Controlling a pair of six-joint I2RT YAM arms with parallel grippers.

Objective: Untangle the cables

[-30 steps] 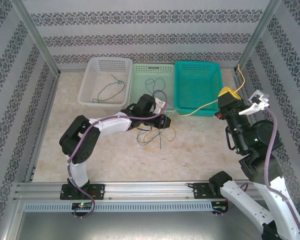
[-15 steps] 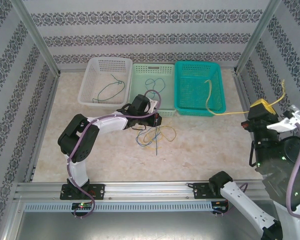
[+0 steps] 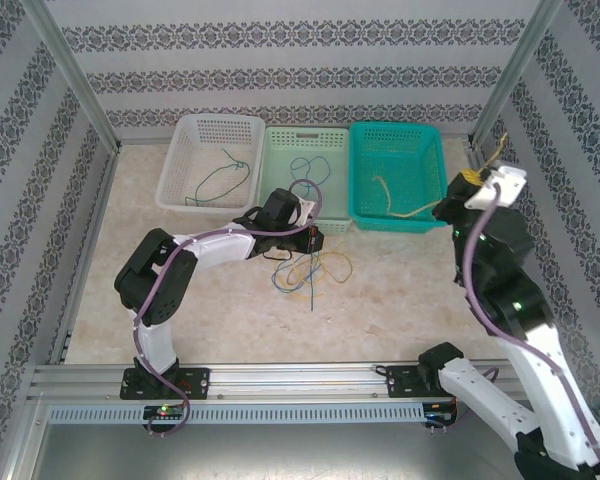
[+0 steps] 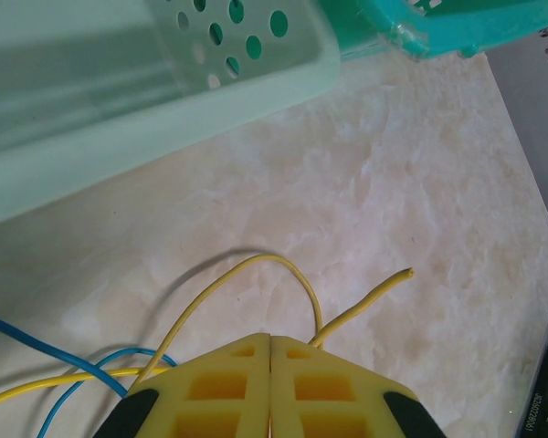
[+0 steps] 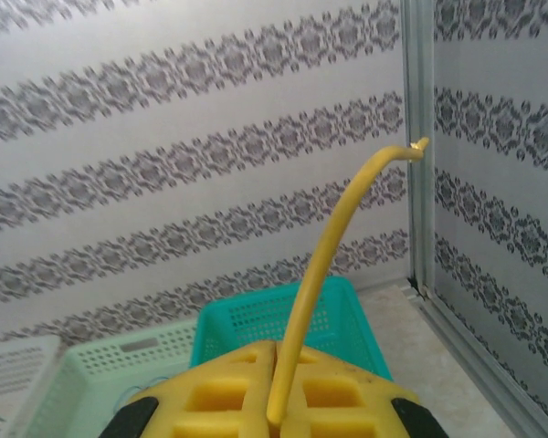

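We see the right tool [image 3: 467, 182] raised at about 2 o'clock above the pale marbled worktop [image 3: 380, 310], its yellow jaws pressed together on a long thin yellow cable [image 3: 405, 208]. From the wrist, that cable comes up between the fingers and bends toward 1 o'clock, its short free end in the air. From above, its long tail crosses the 3 o'clock rim of the teal perforated plastic basket [image 3: 395, 128] and curls inside it.

The left tool [image 4: 270, 339] is low near the worktop's centre, jaws flush with no gap, at the 12 o'clock edge of the small tangle of yellow, blue and dark green cables [image 3: 305, 272]. Yellow strands pass under its fingers on both sides; whether one is pinched we cannot tell. The tangle lies just at 6 o'clock of the pale green perforated basket [image 3: 305, 133], which holds a thin bluish cable [image 3: 305, 165]. A dark green cable [image 3: 220, 182] lies in the white perforated basket [image 3: 215, 120] at 11 o'clock.

We judge two risks. The yellow cable looks springy and is gripped near its end, so a release this high beside the rim may flick the end out toward 3 o'clock, dragging the tail after it. If the left tool lifts several strands, or none, the knot could tighten or travel whole, perhaps snagging the green basket's wall.
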